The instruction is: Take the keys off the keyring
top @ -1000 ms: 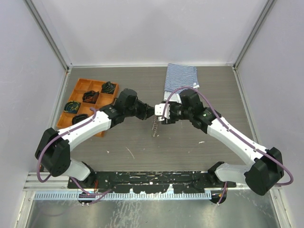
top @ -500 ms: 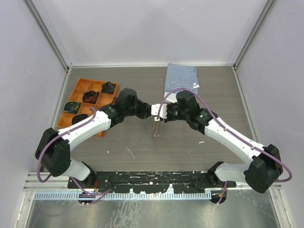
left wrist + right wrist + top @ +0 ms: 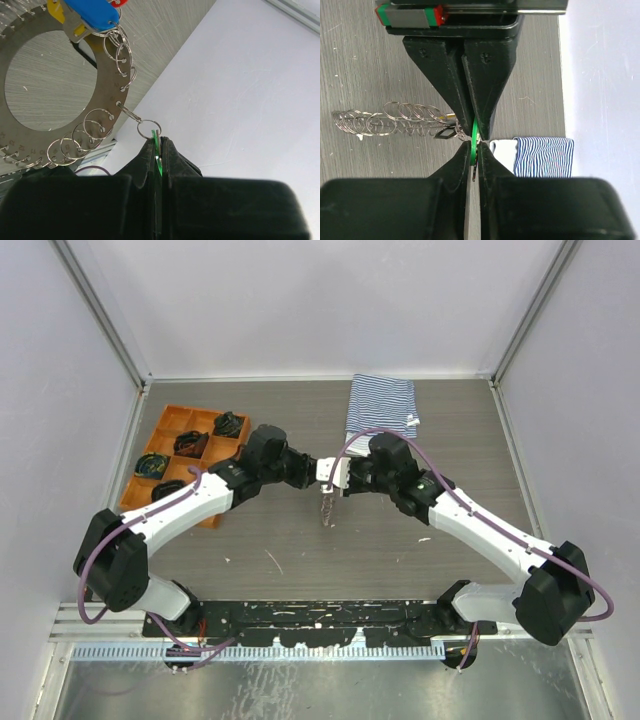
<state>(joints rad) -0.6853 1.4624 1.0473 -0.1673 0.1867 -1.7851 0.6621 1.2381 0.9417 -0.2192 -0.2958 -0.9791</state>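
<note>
My left gripper (image 3: pixel 316 474) and right gripper (image 3: pixel 334 479) meet tip to tip above mid-table. Both are shut on the same green key, held edge-on (image 3: pixel 157 150) (image 3: pixel 474 137). In the left wrist view a small split ring (image 3: pixel 149 129) joins this key to a flat round metal keyring disc (image 3: pixel 106 85) edged with several small rings. Blue (image 3: pixel 92 12), yellow (image 3: pixel 57 11) and red (image 3: pixel 116 2) keys hang at its far side. In the right wrist view the left gripper's fingers (image 3: pixel 452 85) pinch the key from above, and the ring row (image 3: pixel 390 120) shows at the left. The keyring (image 3: pixel 326 508) hangs below the grippers.
An orange tray (image 3: pixel 166 418) with dark bundles (image 3: pixel 190 443) sits at the left. A striped blue-white cloth (image 3: pixel 381 405) lies at the back, also in the right wrist view (image 3: pixel 542 156). Grey walls enclose the table on three sides.
My right gripper has closed on the green key and turned slightly. The hanging keyring has shifted slightly with it. The left arm has barely moved.
</note>
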